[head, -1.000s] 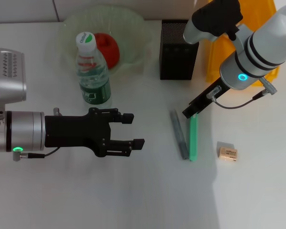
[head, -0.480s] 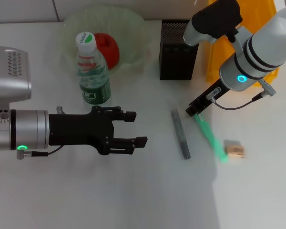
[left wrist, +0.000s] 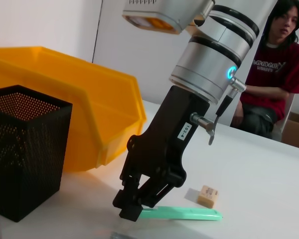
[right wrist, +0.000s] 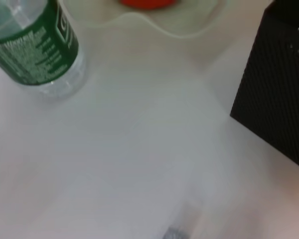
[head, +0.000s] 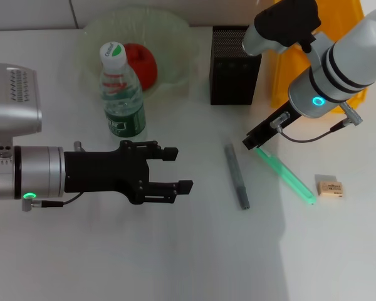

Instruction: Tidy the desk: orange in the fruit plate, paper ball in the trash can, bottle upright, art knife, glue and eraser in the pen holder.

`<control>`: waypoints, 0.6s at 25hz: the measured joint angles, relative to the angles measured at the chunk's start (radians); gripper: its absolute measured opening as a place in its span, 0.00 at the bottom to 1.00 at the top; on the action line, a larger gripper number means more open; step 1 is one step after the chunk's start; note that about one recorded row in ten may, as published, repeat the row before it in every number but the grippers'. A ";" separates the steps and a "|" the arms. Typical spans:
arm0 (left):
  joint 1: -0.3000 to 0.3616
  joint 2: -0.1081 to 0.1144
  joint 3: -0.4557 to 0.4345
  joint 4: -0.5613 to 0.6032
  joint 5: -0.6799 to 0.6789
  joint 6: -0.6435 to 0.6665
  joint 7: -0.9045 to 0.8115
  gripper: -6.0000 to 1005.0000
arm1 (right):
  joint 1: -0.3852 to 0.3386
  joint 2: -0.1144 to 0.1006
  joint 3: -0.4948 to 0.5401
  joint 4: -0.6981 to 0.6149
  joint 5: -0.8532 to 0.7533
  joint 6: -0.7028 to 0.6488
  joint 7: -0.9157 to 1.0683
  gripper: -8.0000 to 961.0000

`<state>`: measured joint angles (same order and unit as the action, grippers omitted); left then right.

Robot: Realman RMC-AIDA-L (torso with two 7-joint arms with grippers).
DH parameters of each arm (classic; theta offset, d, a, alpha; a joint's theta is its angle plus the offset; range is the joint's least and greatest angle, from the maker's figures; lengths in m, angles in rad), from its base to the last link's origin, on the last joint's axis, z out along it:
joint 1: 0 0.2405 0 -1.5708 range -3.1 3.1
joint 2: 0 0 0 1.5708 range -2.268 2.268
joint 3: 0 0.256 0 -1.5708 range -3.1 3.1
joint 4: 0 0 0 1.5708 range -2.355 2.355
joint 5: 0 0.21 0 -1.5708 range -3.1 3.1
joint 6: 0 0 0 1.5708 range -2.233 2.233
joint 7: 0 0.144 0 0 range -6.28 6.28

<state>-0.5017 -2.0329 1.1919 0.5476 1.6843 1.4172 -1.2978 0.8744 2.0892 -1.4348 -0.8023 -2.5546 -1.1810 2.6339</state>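
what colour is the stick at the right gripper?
Light green stick, clearest in the head view.

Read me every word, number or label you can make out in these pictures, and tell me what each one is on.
"103-4", as best it reads: white sticker on the right gripper.
Bottle label: white print on green, too blurred to read.
Bottle cap: green mark, too small to read.
Seated person's T-shirt: pale lettering, not legible.
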 joint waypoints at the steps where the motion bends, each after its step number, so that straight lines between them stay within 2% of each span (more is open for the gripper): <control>1: 0.001 0.000 0.000 0.000 0.000 0.000 0.000 0.77 | -0.019 0.000 0.002 -0.028 0.009 -0.004 0.000 0.18; 5: 0.004 -0.001 0.000 0.000 0.000 0.000 0.000 0.77 | -0.055 -0.003 0.004 -0.096 0.029 -0.023 0.001 0.18; 7: 0.007 -0.001 0.000 0.000 0.000 0.006 0.000 0.77 | -0.111 -0.005 0.010 -0.209 0.043 -0.065 0.005 0.18; 8: 0.007 -0.001 0.000 0.000 0.000 0.006 0.000 0.77 | -0.111 -0.005 0.010 -0.209 0.043 -0.065 0.005 0.18; 9: 0.008 -0.001 0.000 0.000 0.000 0.008 0.000 0.77 | -0.155 -0.005 0.030 -0.312 0.045 -0.103 0.008 0.19; 11: 0.008 -0.001 0.000 0.000 0.000 0.009 0.000 0.77 | -0.172 -0.006 0.047 -0.353 0.045 -0.116 0.009 0.19; 13: 0.008 -0.001 0.000 0.000 0.000 0.010 0.000 0.77 | -0.212 -0.006 0.097 -0.459 0.045 -0.145 0.009 0.19; 14: 0.008 -0.001 0.000 0.000 0.000 0.011 0.000 0.77 | -0.252 -0.006 0.141 -0.565 0.054 -0.163 0.009 0.19; 15: 0.008 -0.001 0.000 0.000 0.000 0.011 0.000 0.77 | -0.252 -0.006 0.141 -0.565 0.054 -0.163 0.009 0.19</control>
<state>-0.4939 -2.0341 1.1919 0.5476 1.6842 1.4283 -1.2977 0.6220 2.0830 -1.2934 -1.3669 -2.5001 -1.3439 2.6432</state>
